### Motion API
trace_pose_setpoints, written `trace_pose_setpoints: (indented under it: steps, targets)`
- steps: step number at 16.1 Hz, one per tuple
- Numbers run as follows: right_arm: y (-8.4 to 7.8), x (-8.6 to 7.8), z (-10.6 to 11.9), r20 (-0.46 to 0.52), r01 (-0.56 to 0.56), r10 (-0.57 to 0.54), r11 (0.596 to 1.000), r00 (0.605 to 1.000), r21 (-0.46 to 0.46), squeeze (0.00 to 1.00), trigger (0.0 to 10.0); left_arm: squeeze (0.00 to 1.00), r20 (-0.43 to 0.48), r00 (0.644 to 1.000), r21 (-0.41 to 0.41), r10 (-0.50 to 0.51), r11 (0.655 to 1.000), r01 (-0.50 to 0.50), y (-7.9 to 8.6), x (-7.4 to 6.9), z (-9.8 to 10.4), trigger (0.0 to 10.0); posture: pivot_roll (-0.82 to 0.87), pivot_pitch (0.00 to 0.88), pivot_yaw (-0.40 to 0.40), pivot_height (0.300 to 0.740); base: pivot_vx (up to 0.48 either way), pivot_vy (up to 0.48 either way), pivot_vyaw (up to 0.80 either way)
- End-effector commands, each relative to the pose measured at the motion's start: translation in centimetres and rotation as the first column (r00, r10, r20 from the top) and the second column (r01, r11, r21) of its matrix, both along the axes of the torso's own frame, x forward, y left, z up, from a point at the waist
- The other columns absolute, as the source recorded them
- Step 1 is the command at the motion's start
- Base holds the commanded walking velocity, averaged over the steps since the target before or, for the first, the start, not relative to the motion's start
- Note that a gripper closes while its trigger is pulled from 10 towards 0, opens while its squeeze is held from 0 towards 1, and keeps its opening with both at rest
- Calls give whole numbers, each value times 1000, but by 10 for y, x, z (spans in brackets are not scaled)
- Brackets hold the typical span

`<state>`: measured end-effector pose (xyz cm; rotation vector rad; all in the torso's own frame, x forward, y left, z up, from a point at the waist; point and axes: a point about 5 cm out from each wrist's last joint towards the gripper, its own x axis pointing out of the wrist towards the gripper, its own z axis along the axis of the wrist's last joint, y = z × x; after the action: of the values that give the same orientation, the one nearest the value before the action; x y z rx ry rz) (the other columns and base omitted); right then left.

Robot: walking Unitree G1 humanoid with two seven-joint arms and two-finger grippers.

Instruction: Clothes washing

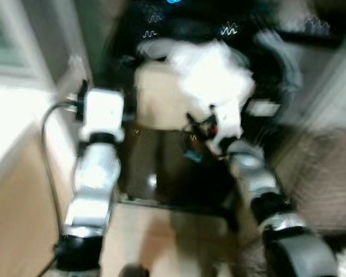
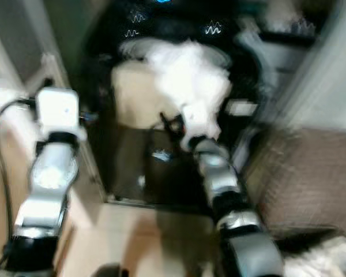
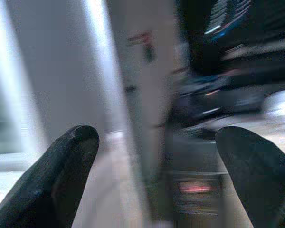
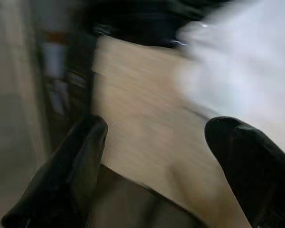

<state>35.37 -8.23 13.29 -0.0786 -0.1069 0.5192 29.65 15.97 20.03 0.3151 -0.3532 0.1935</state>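
Jaws of right gripper (image 4: 154,137) apart near white clothes (image 1: 216,78); labels blurred.

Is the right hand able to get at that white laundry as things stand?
Probably yes. The right hand is open, just short of the white laundry heaped on the beige hamper, nothing between them; blur limits certainty.

White clothes (image 1: 210,78) heaped on beige surface (image 1: 155,98).
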Motion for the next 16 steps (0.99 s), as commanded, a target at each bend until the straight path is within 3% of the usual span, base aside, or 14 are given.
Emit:
trace_pose_setpoints:
  steps: [1,3,5,7,9,11,13,15,16]
  targets:
    - [-13,-2,3,40,17,-16,1000,999,-21,0,10000,0,37,999,-2,-13,1000,13,-8,0,7,10000,114,19,-52,708,0,0,0]
    - [-15,-5,-1,7,18,-18,1000,1000,3,0,10000,0,54,998,11,-13,1000,13,-7,1,11,10000,112,11,-54,708,0,0,0]
    - [-22,-18,-24,-98,10,-12,1000,995,-22,0,10000,0,74,997,25,-22,999,20,-6,1,19,10000,111,19,-50,708,0,0,0]
    - [-24,-19,-41,-168,19,-29,998,985,-64,0,10000,0,73,996,50,-52,998,49,-4,1,33,10000,115,57,-16,708,0,0,0]
    - [-30,-13,-58,-269,110,-130,990,954,-88,0,10000,0,59,994,95,-90,992,84,-8,0,38,10000,141,97,10,708,0,0,0]
    - [-32,-8,-66,-311,188,-233,968,922,-166,0,10000,0,37,987,71,-156,986,153,-13,-4,38,10000,154,122,32,708,0,0,0]
    - [-38,-1,-69,-346,305,-375,921,860,-242,0,10000,0,20,974,58,-226,973,225,-22,-17,39,10000,209,168,49,708,390,141,0]
    - [-37,3,-67,-352,327,-414,902,839,-281,0,10000,0,4,973,65,-230,971,229,-23,-25,39,10000,242,195,53,708,428,0,0]
    - [-32,8,-60,-353,335,-421,900,836,-279,0,10000,0,8,984,98,-180,979,178,-18,-32,40,10000,297,235,56,708,0,0,0]
